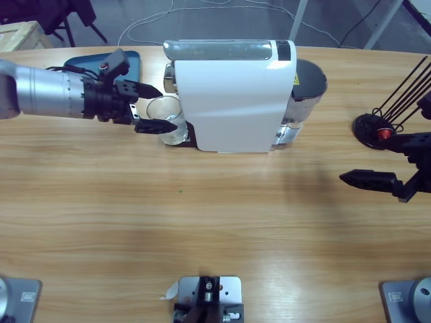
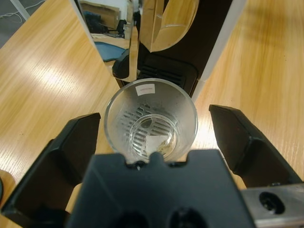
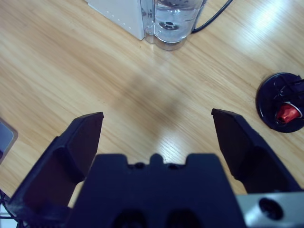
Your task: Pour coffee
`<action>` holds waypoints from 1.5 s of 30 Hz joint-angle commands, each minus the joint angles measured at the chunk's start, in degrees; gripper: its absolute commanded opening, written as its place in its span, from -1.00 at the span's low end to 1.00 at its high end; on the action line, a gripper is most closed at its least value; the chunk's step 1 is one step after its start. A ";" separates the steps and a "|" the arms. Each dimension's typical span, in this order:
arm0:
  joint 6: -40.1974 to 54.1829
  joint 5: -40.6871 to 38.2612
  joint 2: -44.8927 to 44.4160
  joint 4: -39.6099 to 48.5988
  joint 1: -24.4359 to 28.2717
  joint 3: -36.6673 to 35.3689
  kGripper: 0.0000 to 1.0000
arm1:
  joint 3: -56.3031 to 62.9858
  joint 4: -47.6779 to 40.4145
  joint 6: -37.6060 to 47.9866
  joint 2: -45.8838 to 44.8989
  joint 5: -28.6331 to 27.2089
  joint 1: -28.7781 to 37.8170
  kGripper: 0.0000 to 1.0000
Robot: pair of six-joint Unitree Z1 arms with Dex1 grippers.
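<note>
While the high view looked down, the left gripper stood spread around the clear glass cup, which sat on the drip tray of the white boxy coffee machine; a careless squeeze or nudge could have tipped it or dragged it off from under the spout. No brand was legible. From the left wrist view, the jaws flanked the cup without touching; a small white sticker on its rim was unreadable. From the right wrist view, the right gripper hung wide apart over bare wooden table, grasping nothing.
</note>
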 commanded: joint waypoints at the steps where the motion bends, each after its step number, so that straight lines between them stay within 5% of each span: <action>1: -0.05 -0.54 3.86 -0.84 -0.03 0.19 1.00 | 1.46 -0.45 0.06 1.88 0.83 0.66 1.00; 11: -0.63 -0.79 5.39 -2.38 -0.11 -0.02 0.98 | 1.46 -0.62 0.04 2.46 1.00 0.66 1.00; 15: -0.94 -0.58 5.60 -2.77 -0.11 -0.08 0.45 | 1.46 -0.71 0.00 2.69 1.35 0.66 1.00; 20: -1.31 -0.54 5.65 -2.77 -0.20 -0.02 0.26 | 1.46 -0.71 0.00 2.64 1.35 0.66 1.00; 24: -1.40 -0.47 5.56 -2.77 -0.20 0.15 -0.10 | 1.46 -0.71 0.00 2.62 1.35 0.66 1.00; 26: -1.68 -0.54 5.34 -2.77 -0.06 0.26 -0.94 | 1.46 -0.71 0.00 2.62 1.35 0.66 1.00; 27: -1.72 -0.58 5.02 -2.79 0.01 0.35 -1.00 | 1.46 -0.71 0.00 2.60 1.35 0.66 1.00; 35: -2.51 -6.24 0.68 -7.71 3.88 2.05 -1.00 | 1.51 -0.76 0.00 2.25 1.35 0.66 1.00; 41: -10.84 15.28 -2.43 -13.76 5.44 1.59 -1.00 | 1.55 -0.80 0.00 2.04 1.35 0.66 1.00; 45: -10.59 13.35 -1.41 -14.87 7.71 1.82 -1.00 | 1.72 -0.96 0.00 1.48 1.23 0.66 1.00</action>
